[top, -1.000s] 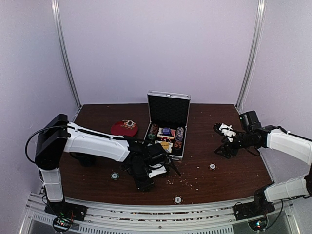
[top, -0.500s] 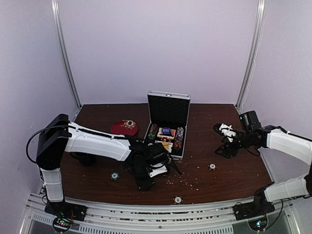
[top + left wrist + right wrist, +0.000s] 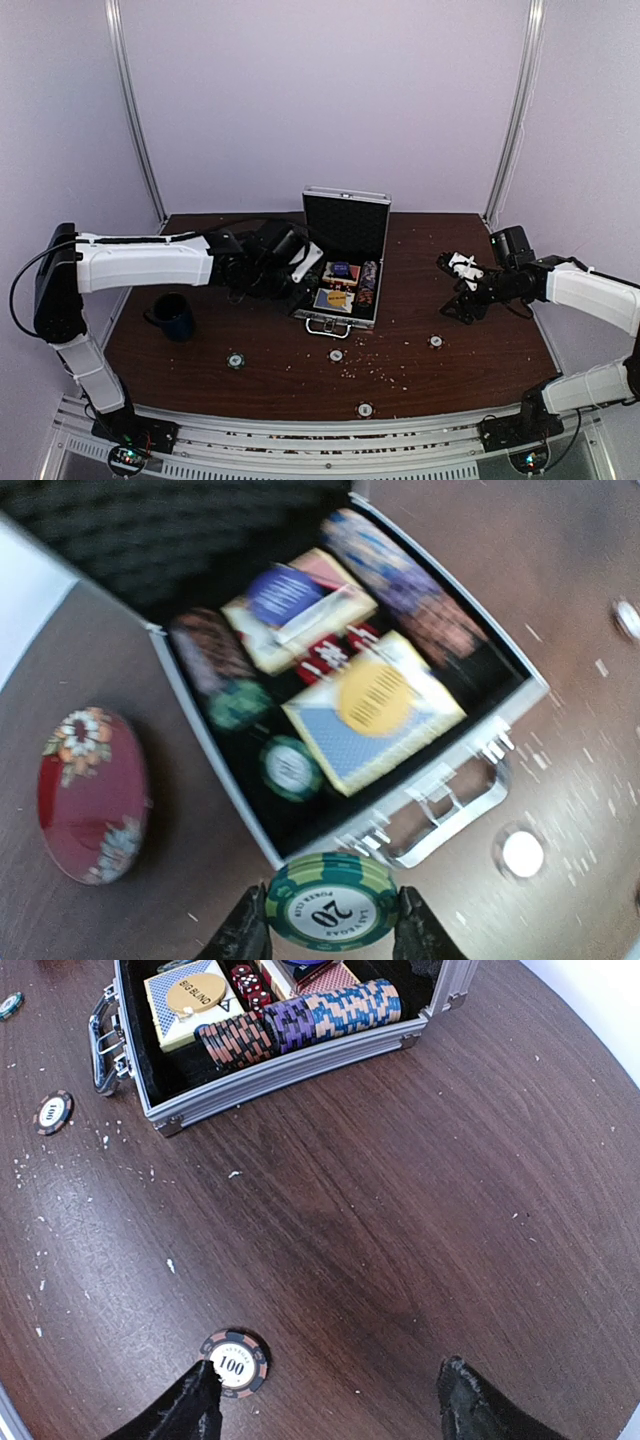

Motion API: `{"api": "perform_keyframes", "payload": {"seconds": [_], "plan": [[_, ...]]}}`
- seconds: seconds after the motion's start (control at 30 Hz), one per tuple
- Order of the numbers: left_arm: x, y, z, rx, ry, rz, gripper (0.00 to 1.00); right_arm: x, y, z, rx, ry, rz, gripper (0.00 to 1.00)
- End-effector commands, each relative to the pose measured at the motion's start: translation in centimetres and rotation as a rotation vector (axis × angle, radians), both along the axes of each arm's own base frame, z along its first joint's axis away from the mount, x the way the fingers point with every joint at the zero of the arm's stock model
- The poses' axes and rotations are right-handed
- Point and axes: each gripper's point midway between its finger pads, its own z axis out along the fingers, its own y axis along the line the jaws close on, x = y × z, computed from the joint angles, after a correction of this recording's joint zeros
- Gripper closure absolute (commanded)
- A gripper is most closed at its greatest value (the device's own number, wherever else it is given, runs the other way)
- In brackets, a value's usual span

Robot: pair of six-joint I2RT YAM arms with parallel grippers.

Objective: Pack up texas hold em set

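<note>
The silver case (image 3: 344, 318) stands open mid-table with its lid upright. Its black tray holds rows of chips (image 3: 410, 580), a card box with a yellow disc (image 3: 375, 705), another box with a blue disc (image 3: 290, 600), red dice (image 3: 335, 655) and green chips (image 3: 290, 768). My left gripper (image 3: 300, 265) hovers by the case's left front corner, shut on a short stack of green "20" chips (image 3: 332, 905). My right gripper (image 3: 330, 1400) hangs open over the table, right of the case. A "100" chip (image 3: 234, 1362) lies flat by its left fingertip (image 3: 195, 1405).
A red patterned plate (image 3: 90, 795) lies left of the case. A dark blue mug (image 3: 175, 315) stands at the front left. Loose chips lie on the table (image 3: 236, 360), (image 3: 336, 355), (image 3: 366, 410). Pale crumbs speckle the wood in front of the case.
My left arm has lifted from the table in front of the case and swung back to the case's left side with green chips in its jaws. The mug shows now. The right arm has not moved.
</note>
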Motion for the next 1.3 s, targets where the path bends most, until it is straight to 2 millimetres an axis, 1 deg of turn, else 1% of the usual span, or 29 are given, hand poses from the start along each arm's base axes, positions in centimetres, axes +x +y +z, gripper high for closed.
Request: {"api": "perform_keyframes", "payload": {"seconds": [0.0,0.1,0.17,0.3,0.77,0.8,1.1,1.2,1.27], "plan": [[5.8,0.1,2.0,-0.165,-0.108,0.132,0.63,0.3,0.2,0.8,0.006,-0.016,0.007,0.26],[7.7,-0.3,0.5,-0.150,-0.114,0.139,0.63,0.4,0.2,0.9,0.004,-0.020,0.004,0.26],[8.5,-0.6,-0.6,-0.139,-0.112,0.139,0.63,0.3,0.1,0.9,0.002,-0.021,0.003,0.26],[9.8,-0.7,-2.1,-0.129,-0.114,0.153,0.63,0.4,0.1,0.9,-0.001,-0.021,0.003,0.26],[13.3,-1.5,-4.7,-0.175,-0.096,0.173,0.63,0.4,0.1,-0.1,-0.016,0.016,0.009,0.27],[13.5,-1.6,-5.1,-0.176,-0.087,0.171,0.63,0.5,0.1,0.0,-0.017,0.014,0.008,0.27],[14.3,-2.1,-5.9,-0.178,-0.086,0.171,0.62,0.5,0.1,-0.3,-0.021,0.024,0.010,0.27],[14.5,-2.1,-6.1,-0.172,-0.089,0.175,0.58,0.5,0.1,-0.4,-0.023,0.029,0.012,0.27],[14.6,-2.2,-6.2,-0.172,-0.088,0.176,0.54,0.5,0.1,-0.5,-0.023,0.032,0.014,0.27]]}}
